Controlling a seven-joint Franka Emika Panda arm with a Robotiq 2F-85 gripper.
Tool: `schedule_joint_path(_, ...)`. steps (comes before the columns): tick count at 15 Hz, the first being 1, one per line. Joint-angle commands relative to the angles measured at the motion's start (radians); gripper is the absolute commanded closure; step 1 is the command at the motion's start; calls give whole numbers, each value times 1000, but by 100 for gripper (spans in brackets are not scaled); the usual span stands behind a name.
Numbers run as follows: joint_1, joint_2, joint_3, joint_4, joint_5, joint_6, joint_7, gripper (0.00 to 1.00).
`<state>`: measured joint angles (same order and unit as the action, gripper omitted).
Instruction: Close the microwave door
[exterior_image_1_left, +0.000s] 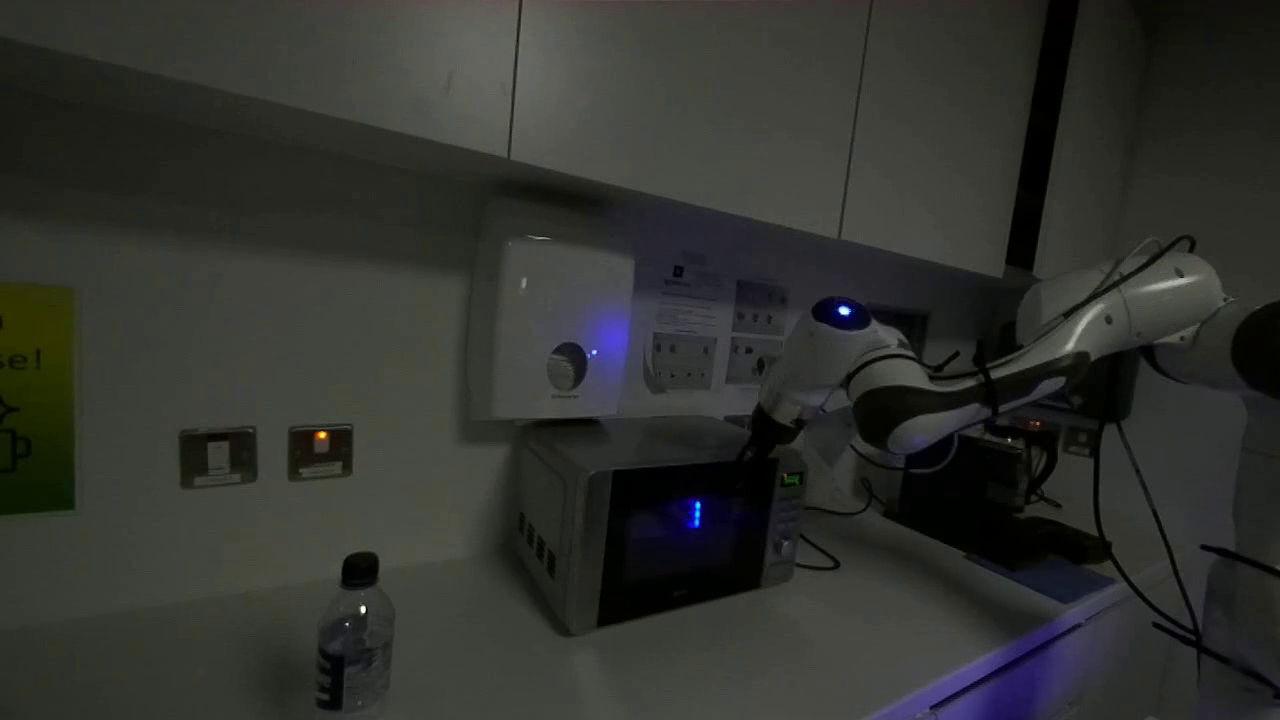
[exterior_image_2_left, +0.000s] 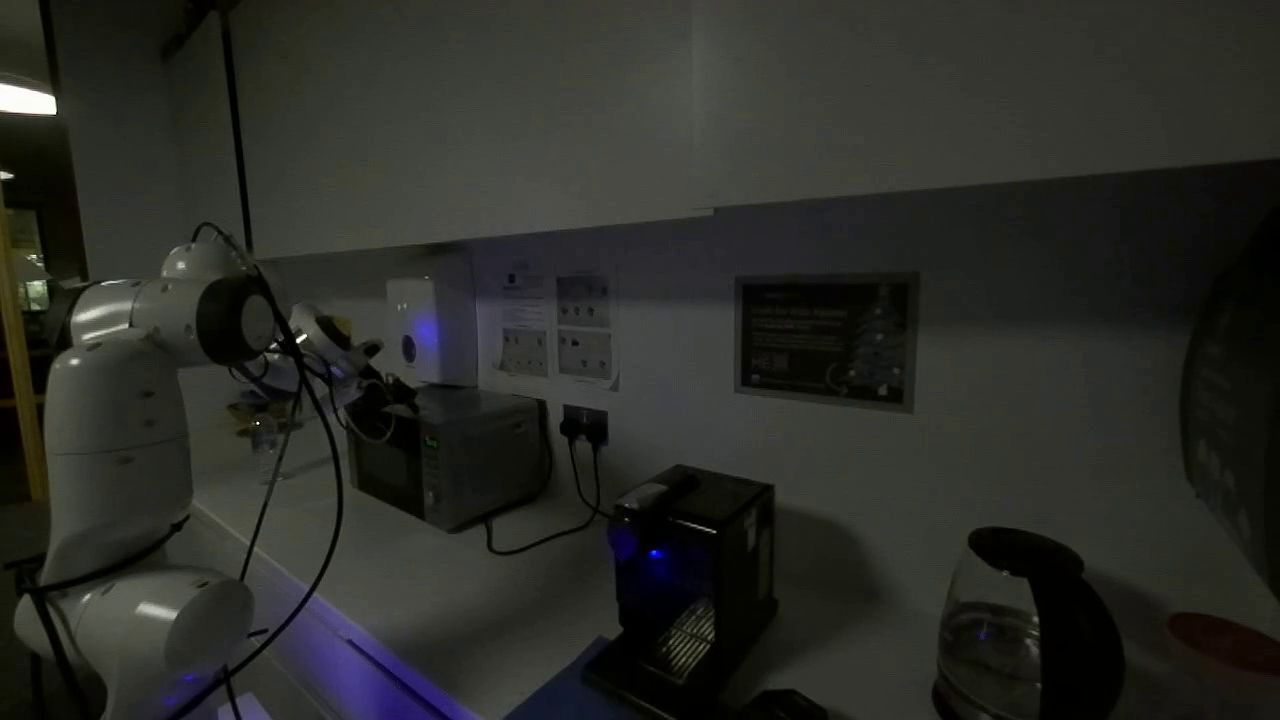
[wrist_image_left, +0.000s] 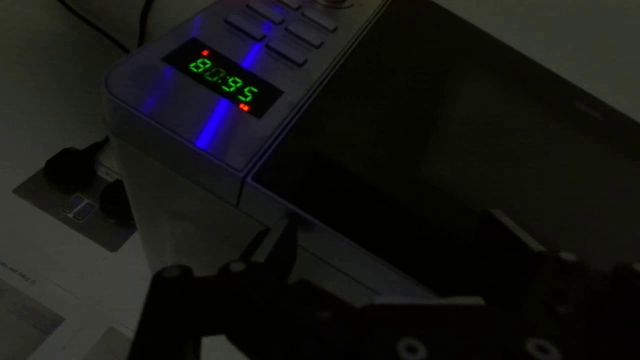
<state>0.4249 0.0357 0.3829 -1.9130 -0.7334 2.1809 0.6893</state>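
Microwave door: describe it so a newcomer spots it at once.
On the white counter, below the white wall box, stands the grey microwave. The door is the wide rectangle on its front, left of the control panel as you face it. Unlike that grey panel with its green digits, the door shows a broad dark pane.

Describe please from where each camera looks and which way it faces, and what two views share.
An exterior view: nearest the bottle, facing the microwave door at a slant; arm at picture right.
An exterior view: near the kettle, looking past the coffee machine toward the microwave; arm at picture left.
Wrist view: at the arm's end, looking down at the microwave door and display; gripper along the bottom.
Both exterior views share microwave and arm.
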Motion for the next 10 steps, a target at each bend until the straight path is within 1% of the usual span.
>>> schedule_joint_path(1,2,-6,15,44,171,-12,-140,0)
schedule_joint_path(5,9,-9,31,71,465,-27,-335,0)
schedule_joint_path(7,12,-9,42,90,594,-74,-416,0)
schedule_joint_path(9,15,-10,50,111,681,-138,-471,0)
schedule_joint_path(10,16,-9,54,127,707,-175,-487,0)
